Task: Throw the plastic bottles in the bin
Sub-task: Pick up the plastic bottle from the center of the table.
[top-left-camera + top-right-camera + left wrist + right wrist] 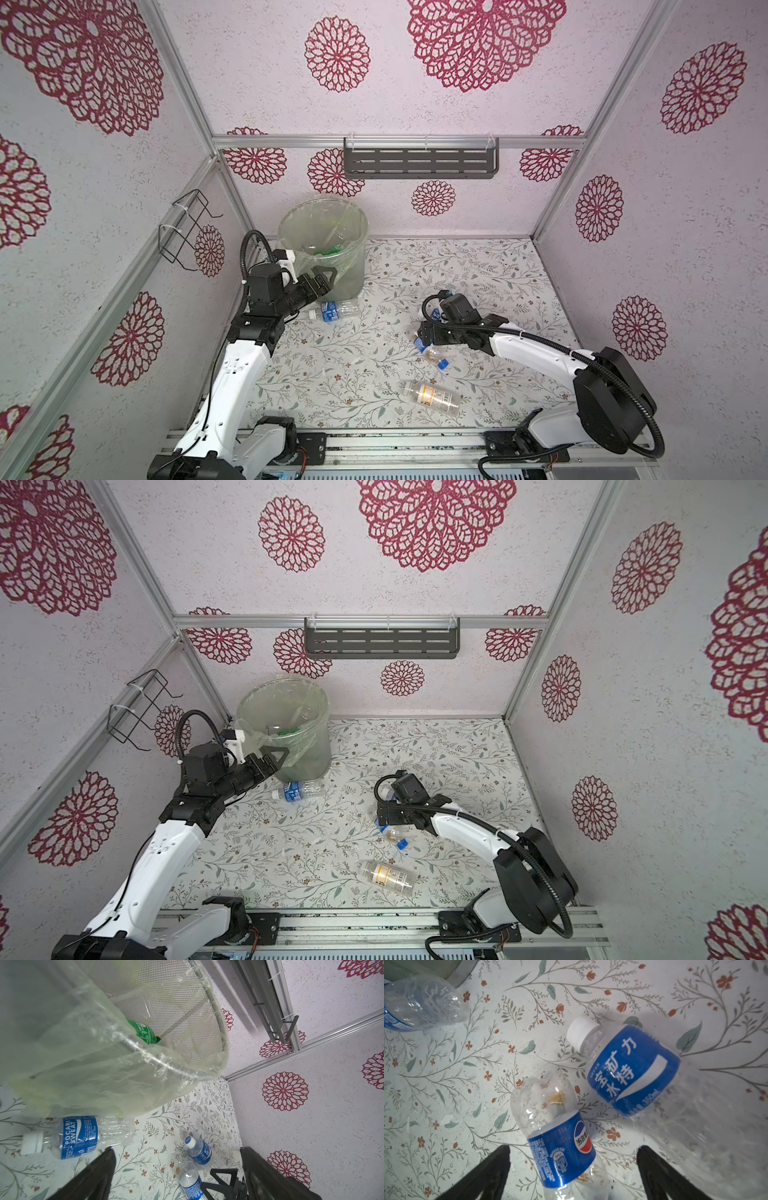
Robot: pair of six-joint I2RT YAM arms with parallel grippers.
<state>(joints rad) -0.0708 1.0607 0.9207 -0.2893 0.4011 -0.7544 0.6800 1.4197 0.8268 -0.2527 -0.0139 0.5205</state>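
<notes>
Both top views show, nearest the arm bases, a yellow-labelled bottle (432, 397) lying on its side on the flowered table (353, 365). Just beyond it lies a small blue-capped bottle (433, 354) with a blue label and brownish dregs inside. The right gripper (574, 1147) hangs over its far end with its jaws spread wide, one finger on either side of the bottle, and grips nothing. Whether the fingers touch the bottle I cannot tell.

Just beside that one is a white-capped bottle (629, 1068) with a blue label. It also lies on its side, and in the top views it is mostly hidden under the right wrist.

Farther back, toward the left arm's side, a Pocari bottle (336, 311) lies just beside the foot of the bin (358, 249). The left gripper (325, 281) hovers above this bottle, close to the bin's near side, with its jaws wide and empty. Inside the bin lie a green bottle (143, 1031) and a clear bottle (176, 1044). A grey shelf (419, 163) hangs on the wall behind.
</notes>
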